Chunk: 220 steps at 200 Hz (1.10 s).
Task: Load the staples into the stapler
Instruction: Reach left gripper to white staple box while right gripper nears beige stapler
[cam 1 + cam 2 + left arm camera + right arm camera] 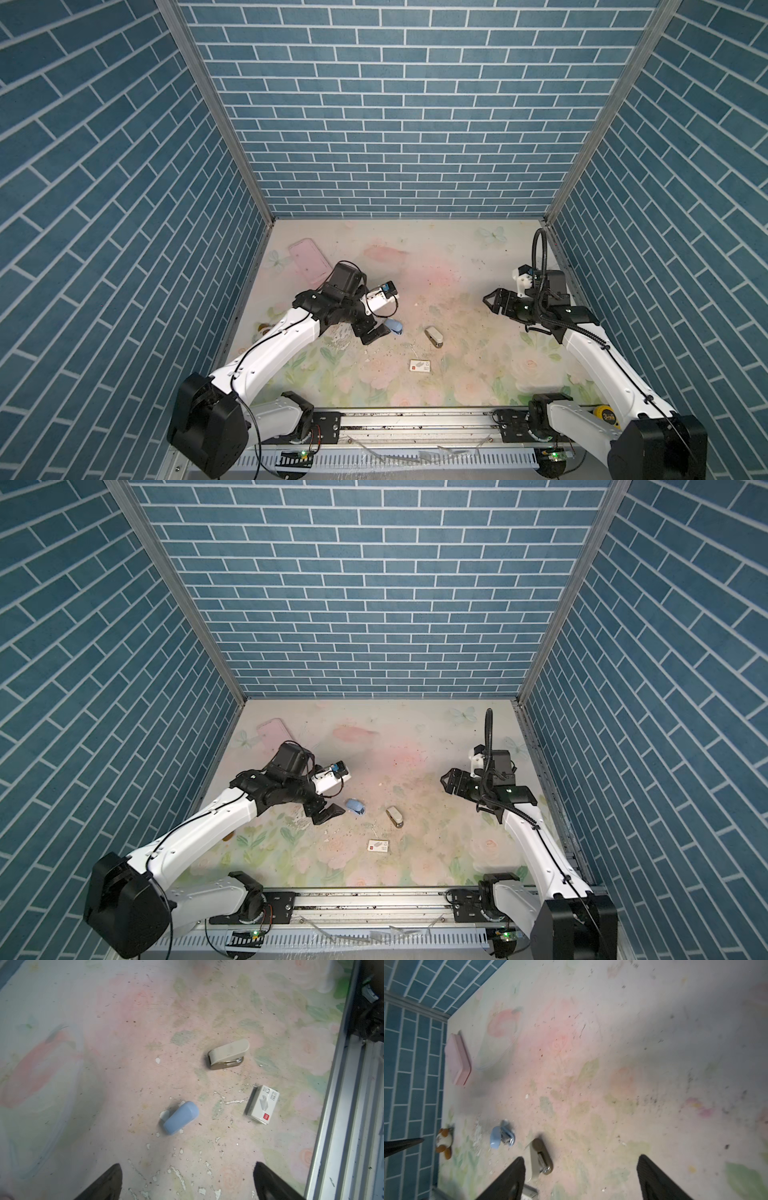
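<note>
Both arms wear smooth white shells on their long links and matt black housings at the joints: the left arm (286, 332) and the right arm (598, 357) alike. The left claw (374, 333) and the right claw (487, 300) are black, with tapering, finely ribbed fingers (654, 1180). Behind the left claw sits a white camera block (376, 301) with a blue plug (389, 286). A ribbed black hose (538, 249) loops behind the right claw. A thin black cable (270, 332) runs along the left arm's white shell.
</note>
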Tool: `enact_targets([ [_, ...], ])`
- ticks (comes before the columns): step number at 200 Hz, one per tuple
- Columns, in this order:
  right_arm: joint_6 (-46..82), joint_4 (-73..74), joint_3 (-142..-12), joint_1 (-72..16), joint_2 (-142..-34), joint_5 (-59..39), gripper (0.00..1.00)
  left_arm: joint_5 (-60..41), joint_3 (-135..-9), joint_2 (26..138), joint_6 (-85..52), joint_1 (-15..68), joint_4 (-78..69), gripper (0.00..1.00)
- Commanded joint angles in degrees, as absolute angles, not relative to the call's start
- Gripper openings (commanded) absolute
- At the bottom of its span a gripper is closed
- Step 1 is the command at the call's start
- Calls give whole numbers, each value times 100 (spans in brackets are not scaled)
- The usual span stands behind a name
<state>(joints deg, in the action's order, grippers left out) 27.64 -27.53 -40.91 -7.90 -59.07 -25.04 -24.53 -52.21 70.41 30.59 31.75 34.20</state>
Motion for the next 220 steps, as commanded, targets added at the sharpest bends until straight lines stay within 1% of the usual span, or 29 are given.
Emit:
enact_targets([
  [1, 3182, -3250, -3914, -816, -5721, -3513, 84, -2191, -5255, 7290, 3092, 3725, 3670, 99],
  [14, 3128, -3492, -3868, -820, -5629, -3645, 83, -2209, -5204, 7405, 3056, 4003, 3499, 99],
  [35, 3067, -3890, -3876, -822, -5471, -3557, 83, -2098, -5091, 7629, 2993, 4438, 3154, 98],
  [48, 3139, -3933, -3848, -825, -5332, -3493, 84, -2042, -5045, 7779, 2954, 4642, 2985, 94],
  [55, 3192, -3933, -3830, -817, -5269, -3457, 84, -1889, -4969, 7859, 2965, 4764, 2850, 91],
  [61, 3243, -3945, -3817, -817, -5235, -3381, 84, -1676, -4887, 7909, 2925, 4856, 2670, 91],
  [69, 3320, -3934, -3796, -817, -5151, -3293, 83, -1563, -4800, 7955, 2868, 4910, 2512, 91],
  [88, 3596, -3691, -3614, -815, -4999, -3320, 83, -1743, -4655, 8041, 2813, 5001, 2363, 90],
  [121, 3790, -3489, -3462, -814, -4957, -3475, 78, -1739, -4582, 8074, 2826, 5350, 2210, 90],
  [162, 3633, -3518, -3379, -809, -5128, -4070, 76, -1753, -4883, 8549, 2844, 5586, 2348, 89],
  [169, 3621, -3503, -3341, -812, -5157, -4171, 74, -1766, -4975, 8687, 2838, 5622, 2416, 87],
  [173, 3621, -3484, -3303, -809, -5159, -4216, 71, -1746, -5031, 8760, 2826, 5641, 2440, 85],
  [186, 3614, -3505, -3253, -809, -5138, -4206, 71, -1546, -5159, 9001, 2742, 5725, 2424, 77],
  [220, 3611, -3573, -3086, -801, -4962, -4166, 71, -1360, -5197, 9171, 2475, 5790, 2206, 75],
])
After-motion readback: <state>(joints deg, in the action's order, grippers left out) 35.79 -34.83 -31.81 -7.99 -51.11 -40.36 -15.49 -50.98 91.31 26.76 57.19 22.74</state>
